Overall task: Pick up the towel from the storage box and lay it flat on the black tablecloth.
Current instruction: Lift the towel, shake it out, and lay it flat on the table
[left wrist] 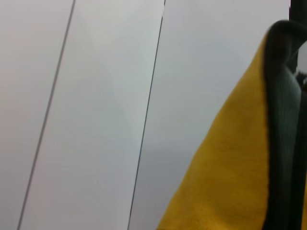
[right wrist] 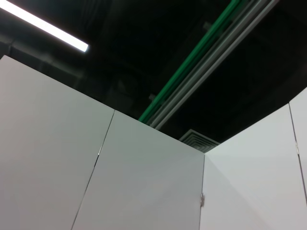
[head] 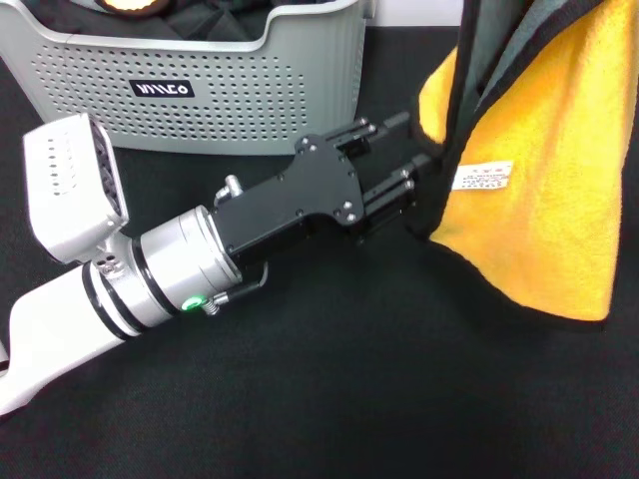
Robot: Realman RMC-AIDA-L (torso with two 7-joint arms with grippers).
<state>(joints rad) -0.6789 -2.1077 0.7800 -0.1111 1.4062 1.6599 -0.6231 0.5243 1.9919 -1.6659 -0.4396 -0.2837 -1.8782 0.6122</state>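
While one towel [head: 544, 170] hangs in the air at the right of the head view, one storage box [head: 200, 85] stands at the far left on one black tablecloth [head: 329, 399]. The towel hangs clear of the box, orange-yellow face outward, grey-green face folded behind its upper part, with one white label [head: 483, 177] near its black-stitched near edge. The left gripper [head: 424, 165] reaches across from the lower left, and its two black fingers [head: 384, 125] meet that stitched edge; whether they clamp the cloth cannot be told. The towel's lower edge runs diagonally above the tablecloth. Bare black fabric lies open in front of and below the arm. The right gripper does not appear; its wrist camera sees only white wall panels [right wrist: 144, 182] and a dark ceiling [right wrist: 168, 52]
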